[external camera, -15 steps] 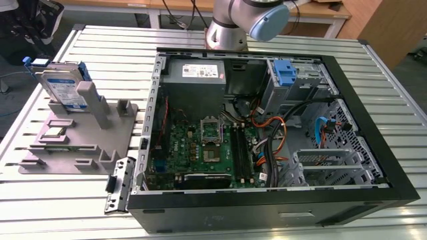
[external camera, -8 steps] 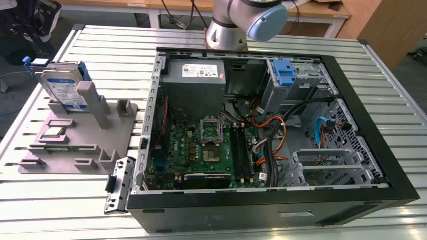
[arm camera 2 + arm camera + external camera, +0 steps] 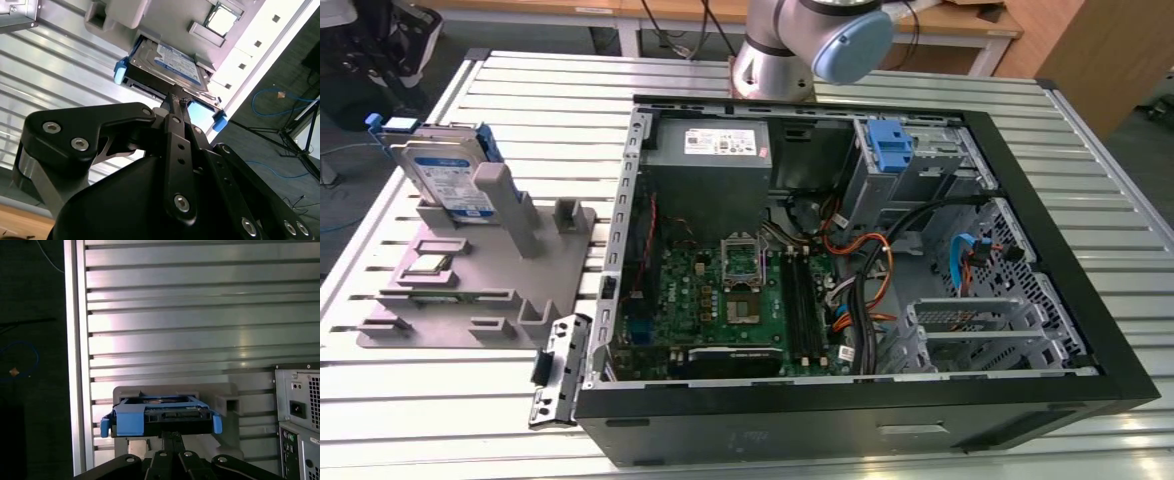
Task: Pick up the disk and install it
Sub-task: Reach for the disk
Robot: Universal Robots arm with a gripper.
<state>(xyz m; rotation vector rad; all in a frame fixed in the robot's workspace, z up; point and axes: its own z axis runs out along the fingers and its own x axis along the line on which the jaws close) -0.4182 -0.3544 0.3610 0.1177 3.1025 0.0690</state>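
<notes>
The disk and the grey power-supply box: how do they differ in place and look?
The disk stands on edge in a grey holder outside the case; the power-supply box sits inside it. The disk has blue rails; the box has none. Both carry a label.

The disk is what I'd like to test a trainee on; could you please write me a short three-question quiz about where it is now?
1. True or false: the disk already sits inside the computer case.
2. Multiple choice: the disk's plastic rails are A) red, B) blue, C) green.
3. Fill in: in the exterior view, the grey stand holding the disk upright lies on that view's ____ of the case.

Key: 1 false; 2 B; 3 left.
</notes>
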